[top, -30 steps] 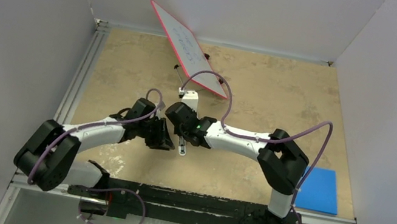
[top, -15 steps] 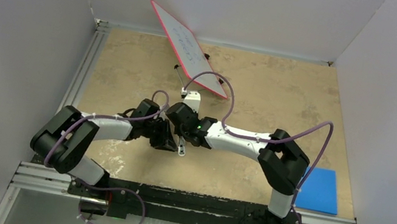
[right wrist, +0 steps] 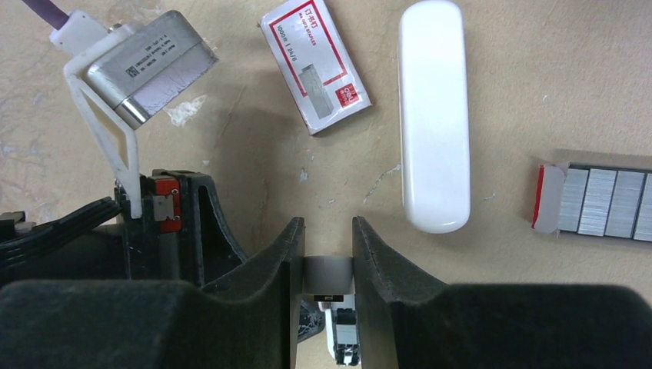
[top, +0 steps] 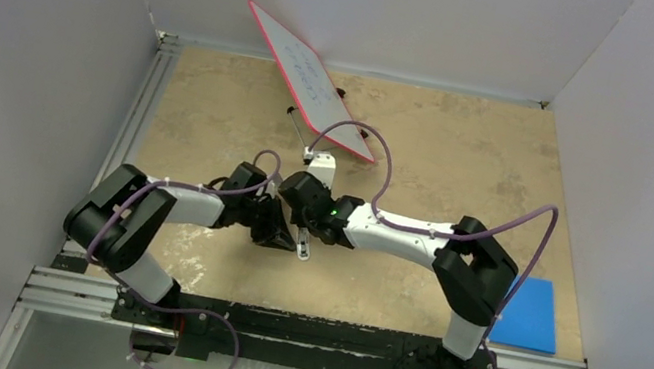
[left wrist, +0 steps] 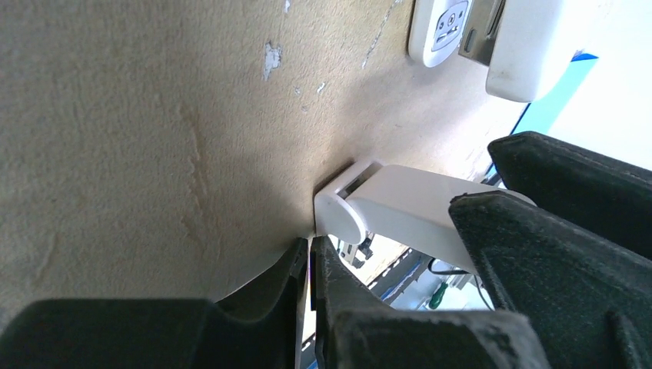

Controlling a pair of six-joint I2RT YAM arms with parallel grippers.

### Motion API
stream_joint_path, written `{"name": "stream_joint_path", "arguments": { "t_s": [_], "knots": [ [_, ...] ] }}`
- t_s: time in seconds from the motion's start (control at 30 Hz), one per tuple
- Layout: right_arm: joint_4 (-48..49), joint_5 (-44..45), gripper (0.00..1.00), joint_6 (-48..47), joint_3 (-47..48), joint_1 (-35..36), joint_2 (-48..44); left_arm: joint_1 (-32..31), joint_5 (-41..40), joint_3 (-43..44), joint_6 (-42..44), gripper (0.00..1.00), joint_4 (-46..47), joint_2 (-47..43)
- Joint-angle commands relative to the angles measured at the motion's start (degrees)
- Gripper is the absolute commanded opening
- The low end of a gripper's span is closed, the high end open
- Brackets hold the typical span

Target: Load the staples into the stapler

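Note:
My right gripper (right wrist: pixel 327 231) is shut on the stapler (right wrist: pixel 328 275), holding its grey-white end with the metal channel showing below the fingers. In the top view the stapler (top: pixel 303 244) hangs under the right gripper (top: pixel 303 229). My left gripper (left wrist: pixel 311 265) has its jaws together right beside the stapler's round end (left wrist: pixel 400 204); I see nothing in it. It meets the right one at mid-table (top: pixel 279 234). The red and white staples box (right wrist: pixel 315 65) lies on the table beyond the right fingertips. An open tray of staple strips (right wrist: pixel 603 201) lies to its right.
A white elongated piece with rounded ends (right wrist: pixel 434 115) lies flat between the box and the tray; I cannot tell whether it belongs to the stapler. The left wrist camera (right wrist: pixel 146 65) is close by. The red-framed whiteboard (top: pixel 311 80) leans at the back. A blue pad (top: pixel 527 311) lies front right.
My left arm has shifted slightly to the right, its gripper still beside the stapler. The right arm has shifted slightly right and still holds the stapler.

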Motion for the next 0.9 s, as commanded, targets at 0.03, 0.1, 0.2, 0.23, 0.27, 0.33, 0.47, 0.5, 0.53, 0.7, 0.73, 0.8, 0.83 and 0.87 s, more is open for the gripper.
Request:
{"name": "stream_joint_path", "arguments": {
  "t_s": [0.03,0.1,0.2,0.23,0.27,0.33,0.47,0.5,0.53,0.7,0.73,0.8,0.83,0.87],
  "knots": [
    [0.87,-0.46,0.3,2.35,-1.03,0.2,-2.41,-0.44,-2.64,-0.89,-0.45,0.09,0.27,-2.42],
    [0.61,0.02,0.3,2.8,-1.04,0.15,-2.45,-0.44,-3.51,-1.36,-0.3,0.11,0.17,-4.87],
    [0.01,0.25,0.3,3.46,-0.94,0.16,-2.43,-0.44,-3.06,-2.09,-0.17,0.15,1.08,-6.65],
    [-0.09,0.25,0.3,3.51,-0.86,0.13,-2.37,-0.42,-2.65,-2.16,-0.17,0.16,1.39,-6.61],
    [-0.08,0.3,0.3,3.64,-0.86,0.16,-2.38,-0.42,-2.27,-2.34,-0.28,0.17,1.88,-6.3],
    [0.11,0.27,0.3,3.7,-0.87,0.19,-2.36,-0.43,-1.03,-2.58,-0.39,0.19,3.07,-5.24],
    [-0.01,0.14,0.3,4.05,-0.69,0.12,-2.16,-0.67,1.48,-2.95,-0.41,0.21,6.21,-2.94],
    [0.01,0.16,0.3,4.1,-0.6,0.13,-2.06,-0.82,1.34,-2.95,-0.38,0.21,6.3,-2.49],
    [-0.05,0.08,0.3,4.17,-0.59,0.18,-2.05,-0.94,1.15,-2.89,-0.28,0.21,6.27,-2.08],
    [0.43,-0.1,0.3,4.35,-0.76,0.15,-2.01,-1.21,-0.62,-2.77,-1.05,0.13,6.13,0.09],
    [0.51,-0.23,0.3,4.33,-0.85,0.2,-2.09,-1.23,-0.96,-2.7,-1.45,0.11,6.14,0.55],
    [0.64,-1.19,0.3,4.04,-1.16,0.26,-2.33,-1.47,-2.22,-2.61,-2.09,0.09,5.69,1.36],
    [0.58,-1.65,0.29,4.03,-1.45,0.32,-2.61,-1.5,-3.16,-2.48,-2.54,0.09,5.13,1.79],
    [0.49,-2.0,0.29,3.95,-1.85,0.57,-2.89,-1.57,-4.06,-2.39,-2.85,0.08,4.65,2.15]
  ]
}}
